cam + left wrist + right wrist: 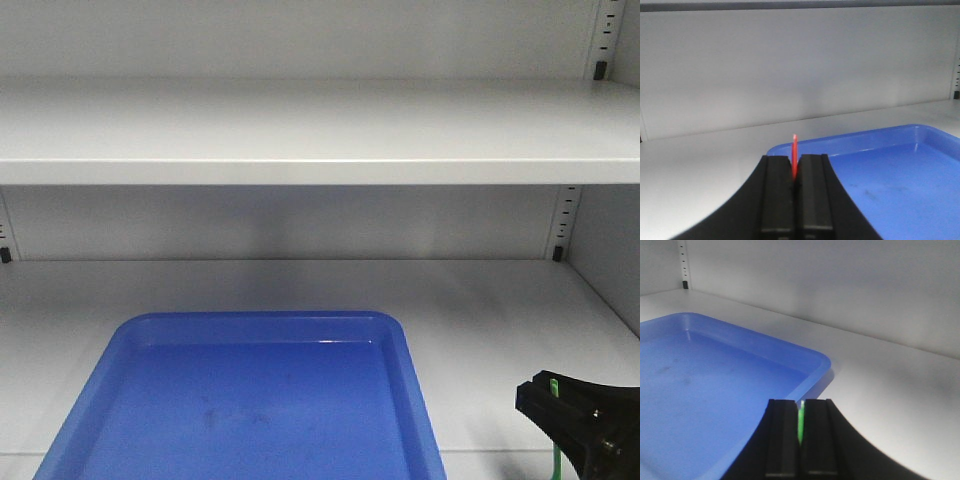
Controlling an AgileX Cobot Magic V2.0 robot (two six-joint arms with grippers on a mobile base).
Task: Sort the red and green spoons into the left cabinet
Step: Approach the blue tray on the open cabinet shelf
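In the left wrist view my left gripper (795,159) is shut on the red spoon (794,152), whose thin end sticks up between the jaws, before the far left corner of the blue tray (900,170). My right gripper (801,402) is shut on the green spoon (801,422), a thin green strip between its jaws, beside the tray's (700,385) right edge. In the front view the right gripper (585,425) shows at the lower right with a bit of the green spoon (554,466) hanging below it. The left gripper is out of the front view. The tray (250,400) lies on the lower shelf of the left cabinet (300,130).
A grey shelf (300,160) runs overhead across the cabinet. Slotted uprights (567,220) stand at the back corners. The cabinet's right wall (610,250) is close to the right gripper. The tray holds nothing.
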